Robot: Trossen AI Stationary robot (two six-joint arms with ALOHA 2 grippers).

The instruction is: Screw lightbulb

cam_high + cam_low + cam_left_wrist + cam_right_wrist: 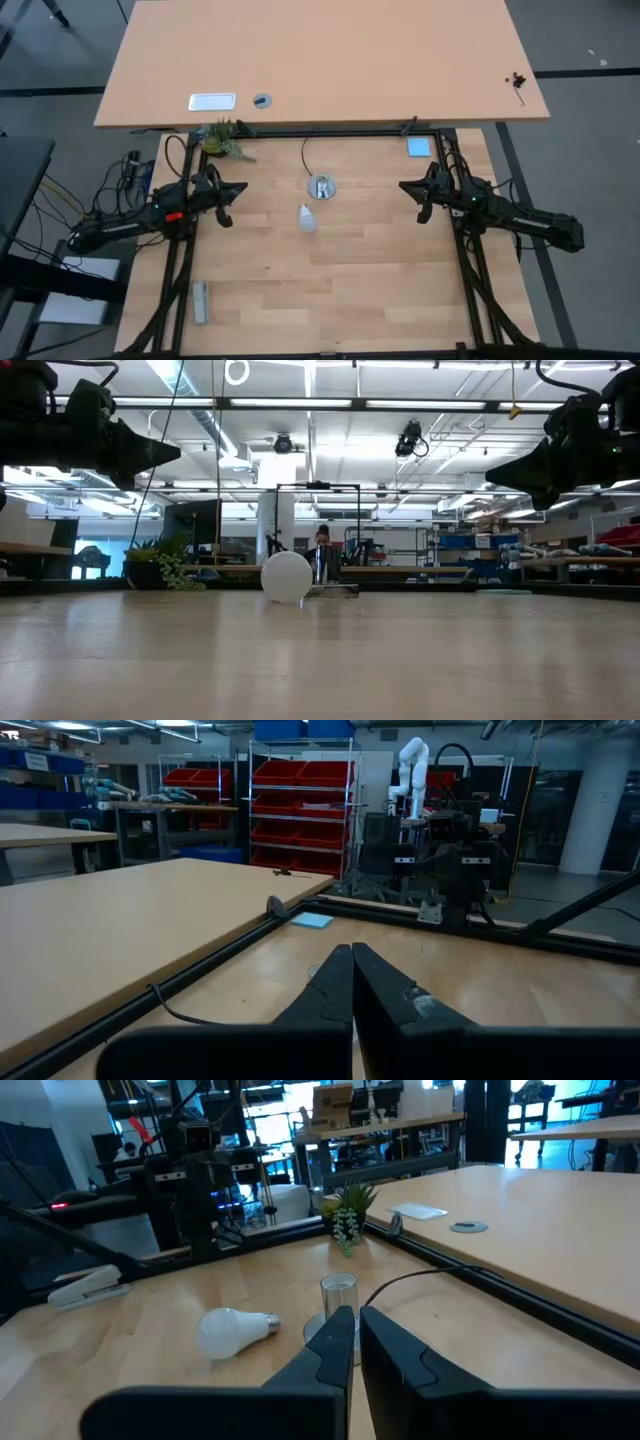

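Not begun: bulb [307, 218] lying loose beside socket [321, 187]. Left gripper [229, 200] and right gripper [415, 197] hovering apart, both pinched closed, empty.

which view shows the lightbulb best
The right wrist view: the lightbulb lies on its side, base visible. The high view shows a small white shape, the low view only its round end; the left wrist view misses it.
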